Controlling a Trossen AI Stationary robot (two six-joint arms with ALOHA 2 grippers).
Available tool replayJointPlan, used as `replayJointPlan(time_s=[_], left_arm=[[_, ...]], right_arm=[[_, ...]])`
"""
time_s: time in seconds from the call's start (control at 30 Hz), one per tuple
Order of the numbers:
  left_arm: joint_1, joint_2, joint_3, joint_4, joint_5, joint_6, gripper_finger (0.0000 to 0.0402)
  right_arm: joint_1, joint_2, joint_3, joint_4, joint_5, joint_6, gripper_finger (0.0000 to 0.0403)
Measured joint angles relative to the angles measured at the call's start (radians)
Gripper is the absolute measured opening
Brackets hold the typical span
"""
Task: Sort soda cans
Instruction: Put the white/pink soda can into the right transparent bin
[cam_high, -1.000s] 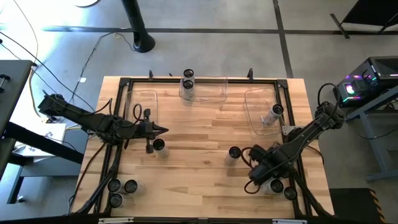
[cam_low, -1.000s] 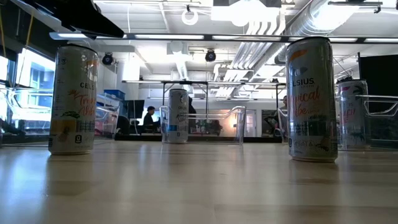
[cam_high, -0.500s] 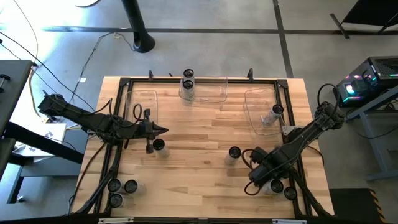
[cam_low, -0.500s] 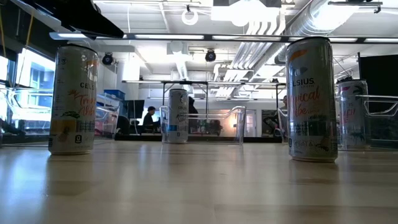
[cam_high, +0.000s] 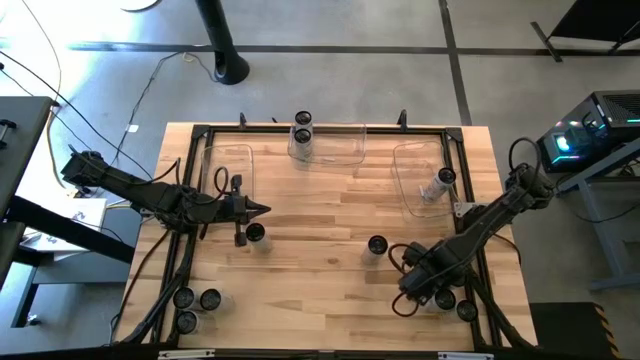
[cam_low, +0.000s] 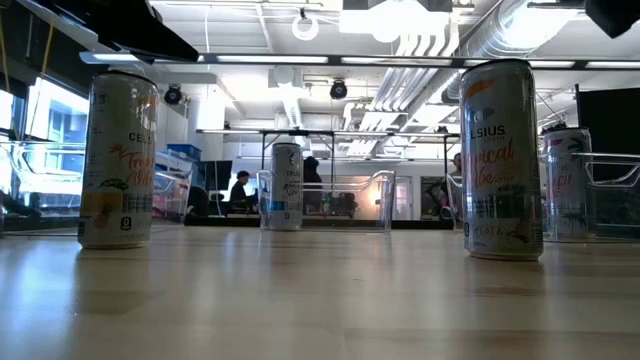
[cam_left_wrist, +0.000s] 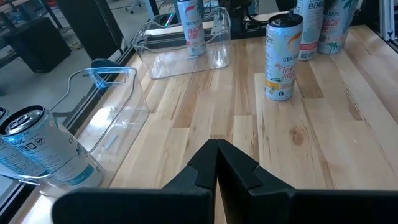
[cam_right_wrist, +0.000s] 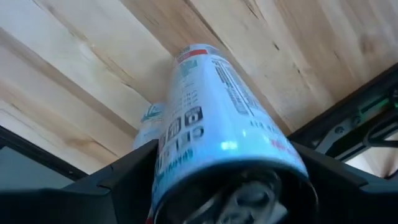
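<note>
At the table's near edge three soda cans (cam_high: 196, 306) stand clustered at the left corner, and at the right corner the right gripper (cam_high: 422, 287) is down among another cluster (cam_high: 452, 302), its two dark fingers (cam_right_wrist: 118, 177) pinching a blue-and-white can (cam_right_wrist: 214, 118) that fills the right wrist view, with wooden table (cam_high: 320, 290) planks showing past it. Farther in, a lone can with orange lettering (cam_high: 376, 246) stands upright near the middle, a little ahead of the right arm. At about the same depth on the left, the left gripper (cam_high: 262, 210) hangs above the boards with its fingertips (cam_left_wrist: 216, 163) pressed together and holding nothing; another upright can (cam_high: 255, 235) stands just beside it. Beyond these, a clear bin on the right (cam_high: 425, 180) holds one can (cam_high: 443, 179), and a clear bin on the left (cam_high: 228, 170) sits by the dark frame. Farthest back, a third clear bin at the far edge (cam_high: 328, 143) has two cans (cam_high: 301, 128) at its left end. In the low view a person (cam_low: 241, 188) shows in the room beyond the table.
</note>
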Motion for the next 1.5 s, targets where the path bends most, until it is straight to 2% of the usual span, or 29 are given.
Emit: replayJointPlan(time_s=[0.1,0.27,0.37,0.5,0.63,0.7,0.8,0.97,1.2,1.37,1.5], left_arm=[[0.0,0.0,0.0,0.0,0.0,0.0,0.0],[0.0,0.0,0.0,0.001,0.0,0.0,0.0],[0.0,0.0,0.0,0.002,0.0,0.0,0.0],[0.0,0.0,0.0,0.004,0.0,0.0,0.0],[0.0,0.0,0.0,0.006,0.0,0.0,0.0],[0.0,0.0,0.0,0.013,0.0,0.0,0.0],[0.0,0.0,0.0,0.018,0.0,0.0,0.0],[0.0,0.0,0.0,0.016,0.0,0.0,0.0],[0.0,0.0,0.0,0.016,0.0,-0.001,0.0],[0.0,0.0,0.0,0.015,0.0,-0.009,0.0],[0.0,0.0,0.0,0.016,0.0,-0.007,0.0]], right_arm=[[-0.003,0.0,-0.007,0.008,0.015,-0.01,0.0295],[-0.016,0.001,0.044,-0.054,0.107,-0.025,0.024],[-0.041,0.001,0.113,-0.129,0.163,-0.037,0.0241],[-0.091,0.0,0.28,-0.241,0.26,-0.087,0.0241],[-0.189,-0.006,0.46,-0.251,0.408,-0.148,0.0241],[-0.268,-0.007,0.526,-0.236,0.488,-0.192,0.0241],[-0.411,-0.006,0.579,-0.253,0.543,-0.326,0.0241],[-0.613,-0.013,0.597,-0.253,0.492,-0.507,0.0241],[-0.756,-0.03,0.547,-0.25,0.321,-0.592,0.0241],[-0.837,-0.083,0.43,-0.247,0.241,-0.595,0.0241],[-0.909,-0.15,0.308,-0.252,0.217,-0.619,0.0241]])
